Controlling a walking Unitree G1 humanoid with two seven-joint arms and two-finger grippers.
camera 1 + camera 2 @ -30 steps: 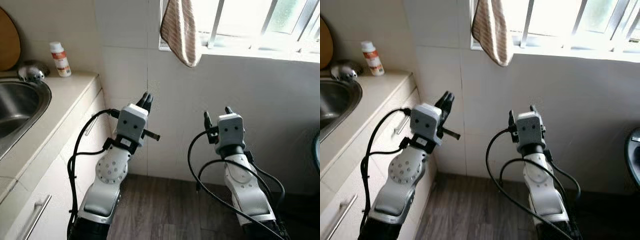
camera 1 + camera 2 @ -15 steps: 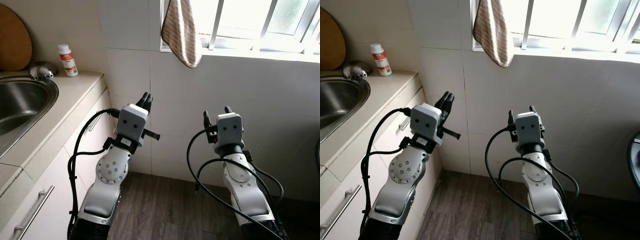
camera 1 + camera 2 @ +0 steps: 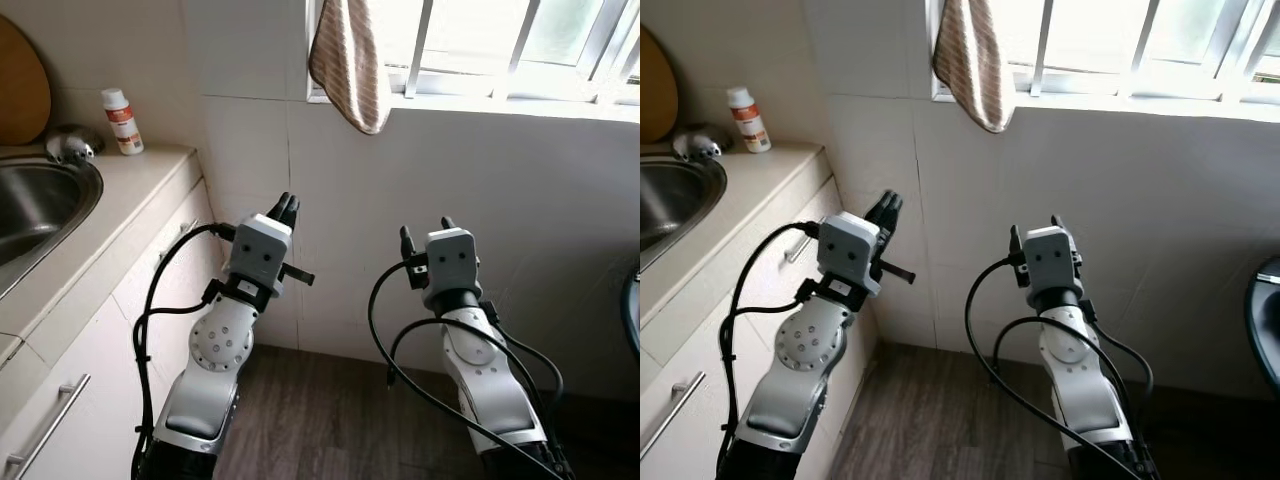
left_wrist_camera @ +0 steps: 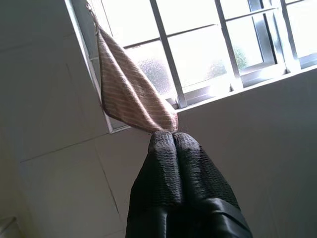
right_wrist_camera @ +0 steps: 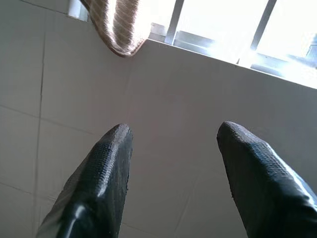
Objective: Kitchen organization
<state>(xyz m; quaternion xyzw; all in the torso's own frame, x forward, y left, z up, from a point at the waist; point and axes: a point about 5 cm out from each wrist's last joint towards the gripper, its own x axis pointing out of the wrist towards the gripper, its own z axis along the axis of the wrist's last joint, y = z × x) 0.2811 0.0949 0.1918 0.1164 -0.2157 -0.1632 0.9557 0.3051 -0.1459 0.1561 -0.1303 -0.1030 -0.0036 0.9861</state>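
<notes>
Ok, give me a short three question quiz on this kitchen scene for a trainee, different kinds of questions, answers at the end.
1. True or false: the left gripper is open.
2. Where does the striped cloth hang? A) at the window frame B) over the sink rim C) on the drawer handle
3. Fill in: the small white bottle stands on the counter beside the ____.

Key:
1. False; its fingers are pressed together, while the right gripper is open.
2. A
3. sink

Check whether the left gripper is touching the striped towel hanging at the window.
Apart. In the left eye view the left gripper sits well below the striped towel, with bare wall tile between them.
</notes>
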